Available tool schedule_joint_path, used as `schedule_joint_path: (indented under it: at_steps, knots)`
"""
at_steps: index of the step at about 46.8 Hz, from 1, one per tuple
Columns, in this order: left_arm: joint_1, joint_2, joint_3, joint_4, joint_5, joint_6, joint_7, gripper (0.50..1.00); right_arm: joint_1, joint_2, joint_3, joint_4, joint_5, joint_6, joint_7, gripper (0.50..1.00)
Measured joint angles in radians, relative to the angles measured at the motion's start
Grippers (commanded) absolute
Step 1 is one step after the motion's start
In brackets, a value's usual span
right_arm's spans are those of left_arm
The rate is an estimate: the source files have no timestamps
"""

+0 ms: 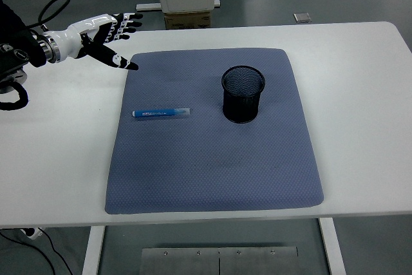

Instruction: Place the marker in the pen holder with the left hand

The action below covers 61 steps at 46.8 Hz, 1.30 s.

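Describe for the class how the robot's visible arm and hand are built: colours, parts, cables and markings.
Only the left arm shows. It is black, with a looping black cable beside it and a silver ring at the wrist. The left hand has a white shell on its back and five black fingers banded with white segments. No lettering can be made out. The right arm is out of view.

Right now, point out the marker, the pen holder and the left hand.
marker (161, 113), head view, middle of its blue barrel.
pen holder (243, 103), head view, front mesh wall.
left hand (103, 33), head view, white back of hand.
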Motion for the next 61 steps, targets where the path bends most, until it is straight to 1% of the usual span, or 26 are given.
schedule_joint_path:
  at_steps: [6,9,13,16,17,18,22,25,31,41,50,61]
  knots:
    - [-0.030,-0.007,0.029,-0.018,0.094,-0.001,0.008,1.000,0.000,0.000,0.000,0.000,0.000,0.000,0.000,1.000]
    - [-0.036,-0.012,0.041,-0.018,0.117,-0.001,0.008,1.000,0.000,0.000,0.000,0.000,0.000,0.000,0.000,1.000]
    - [-0.053,-0.060,0.085,-0.017,0.190,-0.002,0.009,1.000,0.001,0.000,0.000,0.000,0.000,0.000,0.000,1.000]
    - [-0.057,-0.065,0.096,-0.016,0.204,-0.002,0.008,1.000,0.001,0.000,0.000,0.000,0.000,0.000,0.000,1.000]
    - [-0.069,-0.076,0.144,-0.016,0.233,-0.001,0.007,1.000,0.000,0.000,0.000,0.000,0.000,0.000,0.000,1.000]
    - [-0.070,-0.082,0.164,-0.018,0.245,-0.001,0.007,1.000,0.000,0.000,0.000,0.000,0.000,0.000,0.000,1.000]
    - [-0.075,-0.102,0.202,-0.018,0.249,0.001,0.000,1.000,0.001,0.000,0.000,0.000,0.000,0.000,0.000,1.000]
    - [-0.093,-0.105,0.230,-0.018,0.273,0.002,-0.002,1.000,0.000,0.000,0.000,0.000,0.000,0.000,0.000,1.000]
    - [-0.105,-0.105,0.236,-0.017,0.331,0.003,-0.003,1.000,0.000,0.000,0.000,0.000,0.000,0.000,0.000,1.000]
    - [-0.121,-0.111,0.239,-0.033,0.338,-0.008,-0.004,1.000,0.000,0.000,0.000,0.000,0.000,0.000,0.000,1.000]
    - [-0.124,-0.111,0.274,-0.051,0.345,-0.008,-0.004,1.000,0.000,0.000,0.000,0.000,0.000,0.000,0.000,1.000]
    - [-0.137,-0.127,0.277,-0.056,0.407,-0.008,-0.004,1.000,0.000,0.000,0.000,0.000,0.000,0.000,0.000,1.000]
